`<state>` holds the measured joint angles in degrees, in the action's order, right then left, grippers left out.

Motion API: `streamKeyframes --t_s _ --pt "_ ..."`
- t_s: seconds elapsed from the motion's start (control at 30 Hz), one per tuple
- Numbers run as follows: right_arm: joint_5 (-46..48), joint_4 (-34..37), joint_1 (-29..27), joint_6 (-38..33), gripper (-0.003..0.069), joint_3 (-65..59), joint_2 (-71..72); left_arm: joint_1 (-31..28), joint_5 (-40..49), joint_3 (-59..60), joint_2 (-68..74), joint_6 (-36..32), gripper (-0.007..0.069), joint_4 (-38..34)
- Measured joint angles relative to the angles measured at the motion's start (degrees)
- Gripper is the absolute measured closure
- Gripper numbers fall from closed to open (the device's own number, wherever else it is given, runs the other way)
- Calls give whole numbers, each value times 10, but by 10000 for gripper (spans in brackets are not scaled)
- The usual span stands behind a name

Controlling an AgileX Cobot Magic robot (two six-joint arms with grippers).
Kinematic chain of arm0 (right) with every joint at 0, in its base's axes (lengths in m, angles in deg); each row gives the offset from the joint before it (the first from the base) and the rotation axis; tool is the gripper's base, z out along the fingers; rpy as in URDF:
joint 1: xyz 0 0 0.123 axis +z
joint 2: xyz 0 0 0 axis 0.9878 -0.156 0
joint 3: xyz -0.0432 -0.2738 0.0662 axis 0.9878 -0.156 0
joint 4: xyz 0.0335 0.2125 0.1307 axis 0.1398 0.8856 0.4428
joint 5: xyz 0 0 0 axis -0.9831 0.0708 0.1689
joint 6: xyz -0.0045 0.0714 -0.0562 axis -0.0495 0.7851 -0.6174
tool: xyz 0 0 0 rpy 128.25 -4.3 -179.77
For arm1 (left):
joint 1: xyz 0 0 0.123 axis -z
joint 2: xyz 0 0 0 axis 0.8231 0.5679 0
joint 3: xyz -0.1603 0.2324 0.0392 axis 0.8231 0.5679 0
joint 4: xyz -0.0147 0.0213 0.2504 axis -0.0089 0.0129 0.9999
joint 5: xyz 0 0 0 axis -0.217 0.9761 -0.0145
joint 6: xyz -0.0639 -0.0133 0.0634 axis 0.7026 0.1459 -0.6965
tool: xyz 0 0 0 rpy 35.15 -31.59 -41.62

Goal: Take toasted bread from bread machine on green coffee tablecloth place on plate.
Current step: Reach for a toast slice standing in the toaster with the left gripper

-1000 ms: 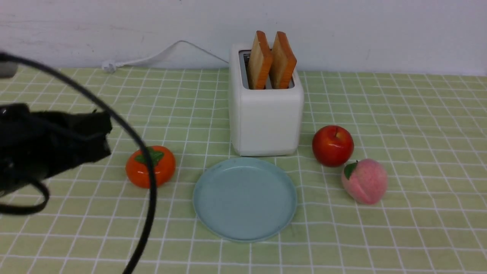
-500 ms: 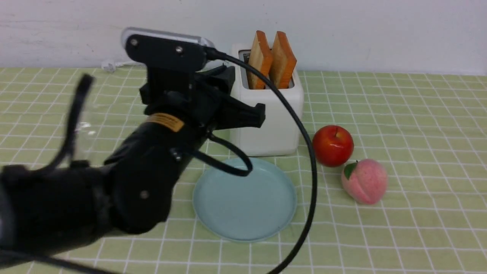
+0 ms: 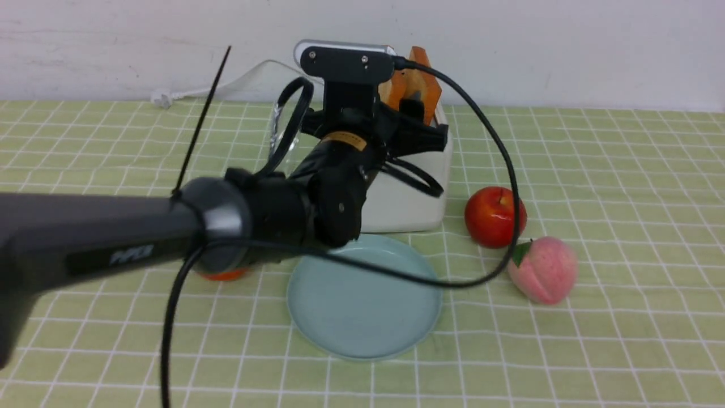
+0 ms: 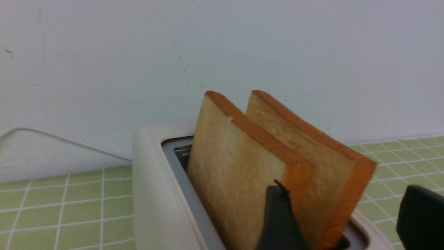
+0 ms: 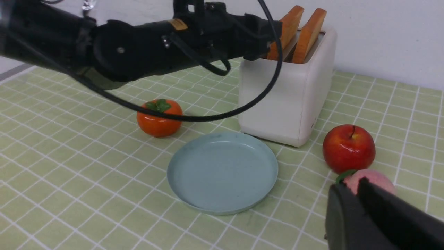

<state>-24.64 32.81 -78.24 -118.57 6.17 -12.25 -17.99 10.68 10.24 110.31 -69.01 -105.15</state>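
Note:
Two slices of toasted bread point(image 4: 242, 166) stand upright in the white bread machine point(image 3: 408, 198) at the back of the green coffee tablecloth point(image 3: 623, 198). In the front view my left arm covers most of the bread point(image 3: 425, 79). My left gripper point(image 4: 347, 222) is open at the toaster top, one finger point(image 4: 279, 218) in front of the near slice and the other beyond the far slice. The empty pale blue plate point(image 3: 362, 334) lies just in front of the toaster. My right gripper point(image 5: 350, 187) is shut and empty, high above the cloth.
A red apple point(image 3: 494, 217) and a pink peach point(image 3: 544, 271) lie right of the plate. An orange persimmon point(image 5: 159, 117) sits left of it, mostly hidden by my left arm in the front view. The white cord point(image 3: 187, 92) runs along the back wall.
My left arm has swung from the far left across the cloth to the toaster. Its open gripper now sits at the bread slices. Nothing else has moved.

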Motion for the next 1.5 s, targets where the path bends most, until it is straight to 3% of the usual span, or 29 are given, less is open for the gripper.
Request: streamKeyframes --t_s 0.2,0.6,0.77,1.07,1.5 --pt "-1 6 0 0 592 0 0 -34 52 -67 50 0 179 -1" --pt "-4 6 0 0 588 0 0 -38 75 -123 91 -1 186 28" --pt "-4 6 0 0 585 0 0 -43 71 -123 100 -8 246 14" --pt "-4 7 0 0 574 0 0 -45 49 -123 102 -10 524 4" --pt "-4 7 0 0 575 0 0 -45 44 -123 51 -39 531 -2"
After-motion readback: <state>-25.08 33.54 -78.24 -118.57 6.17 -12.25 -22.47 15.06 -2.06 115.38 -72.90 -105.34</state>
